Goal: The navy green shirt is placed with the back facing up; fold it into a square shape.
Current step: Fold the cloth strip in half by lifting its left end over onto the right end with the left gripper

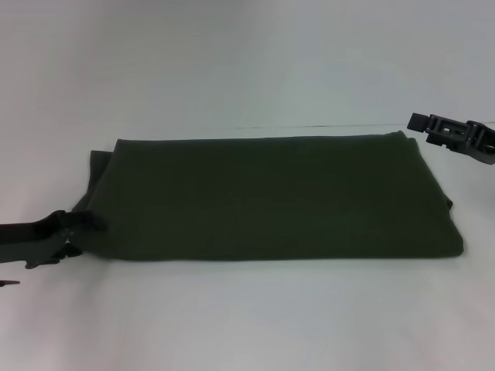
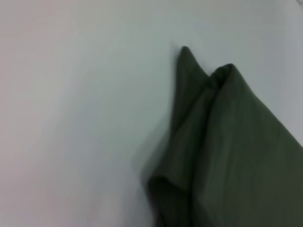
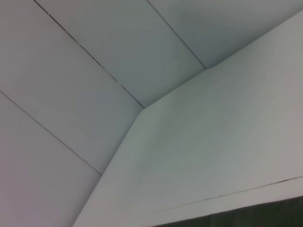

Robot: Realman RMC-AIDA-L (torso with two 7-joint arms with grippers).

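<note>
Lying mid-counter [image 1: 247, 325], navy green shirt [image 1: 271, 197] is a wide folded rectangle. Left tool [image 1: 77, 230] at its left edge, closure indeterminate; right tool [image 1: 424, 124] hovers, closure indeterminate. Advise lifting both layers evenly.

The navy green shirt [image 1: 271, 197] is a plain dark olive all over, with no print or stripe; in the left wrist view its folded layers [image 2: 236, 156] show the same flat green, darker in the creases. The table [image 1: 247, 325] is white. Both the left gripper [image 1: 73, 236] and the right gripper [image 1: 448, 131] are black. The wall panels [image 3: 71, 71] are pale grey-white with thin dark seams.
</note>
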